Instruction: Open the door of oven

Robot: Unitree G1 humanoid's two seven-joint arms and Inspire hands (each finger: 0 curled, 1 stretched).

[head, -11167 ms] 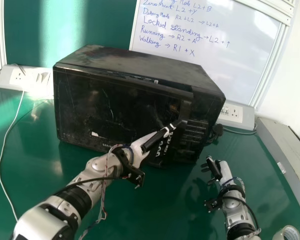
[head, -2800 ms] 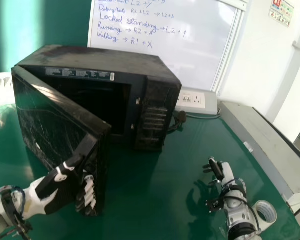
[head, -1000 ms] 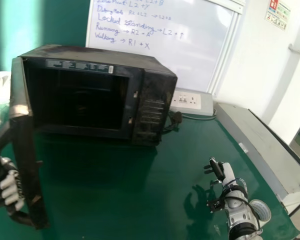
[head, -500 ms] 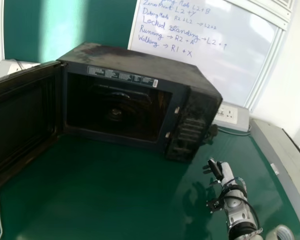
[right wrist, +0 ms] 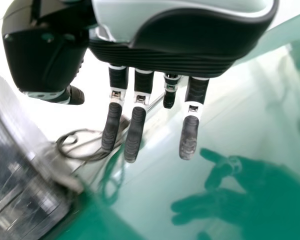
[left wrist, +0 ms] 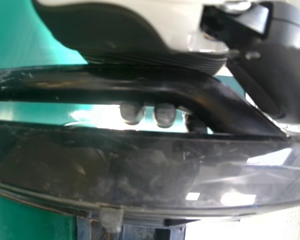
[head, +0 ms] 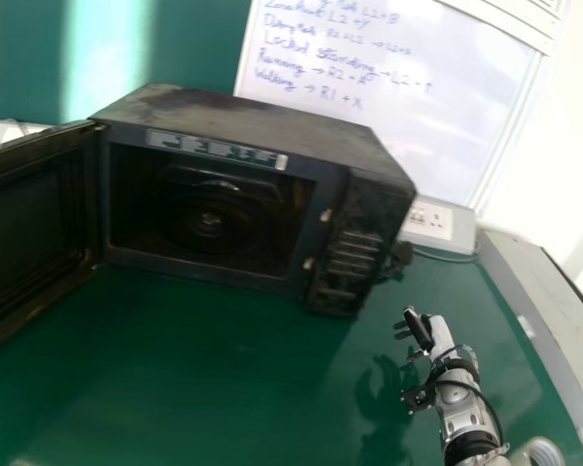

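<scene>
Black and dusty, the oven [head: 257,121] sits on the green table [head: 204,388] in front of you, its door [head: 39,223] standing wide on your left and the turntable [head: 209,223] visible inside. You can judge the task all but done.

Expect the door to be a stiff, flat panel, light enough on its hinge but too broad to twist safely. Its handle [left wrist: 115,82] looks smooth and could slip, so you want a wrap around the bar, well away from the hinge, rather than a pinch at the panel's edge. Your left hand [left wrist: 115,25] has just that: it is clamped round the handle, fingertips [left wrist: 165,115] showing between bar and door. Follow the hinge's arc if you ease it wider; a straight tug could drag the oven, and its front may scratch or crack if knocked. Then uncurl fully before backing off.

Farther right, your right hand [head: 420,330] rests idle above the table, fingers apart and holding nothing, near a roll of tape [head: 542,454].
</scene>
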